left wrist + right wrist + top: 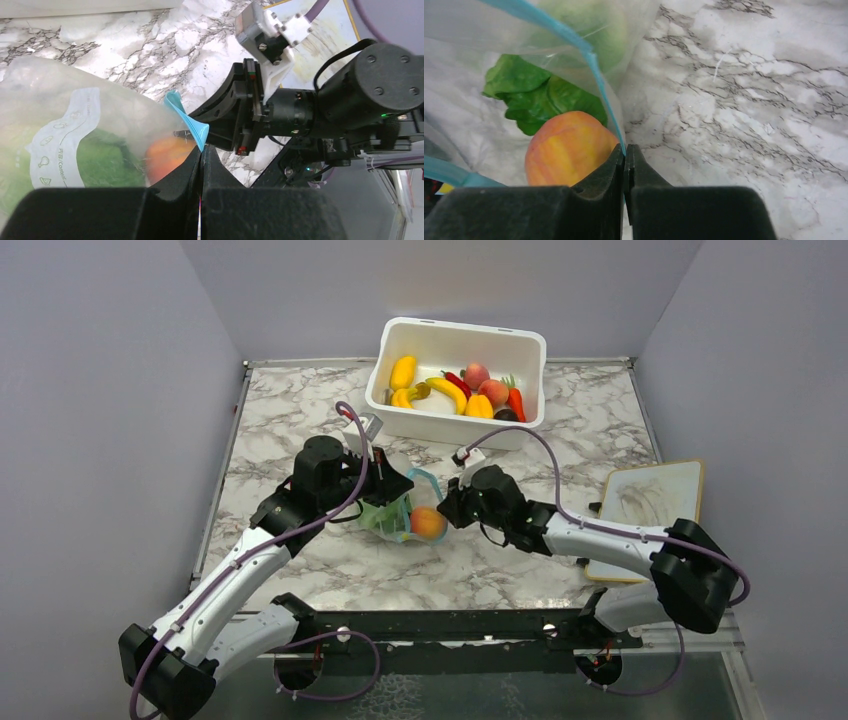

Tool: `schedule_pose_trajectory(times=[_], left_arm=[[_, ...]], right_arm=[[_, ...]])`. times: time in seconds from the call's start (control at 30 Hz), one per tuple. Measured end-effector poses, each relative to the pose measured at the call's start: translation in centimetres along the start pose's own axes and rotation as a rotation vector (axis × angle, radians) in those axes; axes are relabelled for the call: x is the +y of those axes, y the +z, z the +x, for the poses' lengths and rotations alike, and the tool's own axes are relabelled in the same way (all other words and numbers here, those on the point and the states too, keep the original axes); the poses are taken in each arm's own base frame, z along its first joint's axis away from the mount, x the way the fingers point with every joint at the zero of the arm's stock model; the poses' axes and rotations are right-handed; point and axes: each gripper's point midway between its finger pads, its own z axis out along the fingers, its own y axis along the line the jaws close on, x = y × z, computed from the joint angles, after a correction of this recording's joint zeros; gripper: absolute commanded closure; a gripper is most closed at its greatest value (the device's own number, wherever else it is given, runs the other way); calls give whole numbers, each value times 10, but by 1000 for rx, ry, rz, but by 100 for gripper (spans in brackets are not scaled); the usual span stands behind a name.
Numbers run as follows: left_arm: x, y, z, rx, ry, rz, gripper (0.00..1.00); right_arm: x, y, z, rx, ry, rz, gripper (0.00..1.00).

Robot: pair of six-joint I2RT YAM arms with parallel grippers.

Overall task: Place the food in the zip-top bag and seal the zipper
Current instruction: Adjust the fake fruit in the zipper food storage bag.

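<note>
1. While both pincers are pressed together on its mouth, the zip-top bag (398, 512) lies on the marble table (300, 430) directly between them. It is well short of the white tub (430, 425) beyond their tips.
2. The left pincer (201, 159) pinches the zipper (186, 119). The blue strip rises out of its closed tips with a twist in it, and the clear film spreads away to one side of the fingers.
3. The right pincer (626, 156) is likewise clamped on the blue strip, which leaves its tips and runs away ahead of it.
4. Just beside the right pincer's tips, inside the film, sits a peach (566, 150). The lettuce (531, 92) lies behind it, farther from the tips.
5. The film looks thin, soft and slippery. It probably holds no shape of its own and would crumple or slide out of a pinch.
6. The load seems light, but the glossy peach is likely to roll toward whichever side of the bag dips.
7. The zipper appears to be the only firm part, so it is the sensible place to take hold. The pinch should lie flat across both tracks rather than on bare film.
8. The mouth gapes between the two pincers, so sealing looks not yet done. The twisted stretch near the left pincer would likely need straightening before the tracks can mate.
</note>
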Motion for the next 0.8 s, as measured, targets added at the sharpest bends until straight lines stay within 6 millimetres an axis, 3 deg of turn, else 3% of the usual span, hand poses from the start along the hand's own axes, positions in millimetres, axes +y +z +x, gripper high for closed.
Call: schedule_pose_trajectory(times=[0.1, 0.3, 0.37, 0.57, 0.8], left_arm=[[6, 0, 0, 0, 25, -26, 100], [17, -9, -9, -26, 100, -109, 100], [18, -13, -16, -45, 123, -127, 100], [21, -19, -20, -41, 148, -160, 100], [8, -31, -34, -74, 167, -145, 100]], right_arm=[[11, -9, -14, 3, -2, -35, 99], [48, -66, -106, -225, 28, -154, 99], [53, -76, -121, -272, 39, -169, 99], [50, -67, -113, -246, 48, -158, 99], [47, -63, -112, -245, 60, -135, 99]])
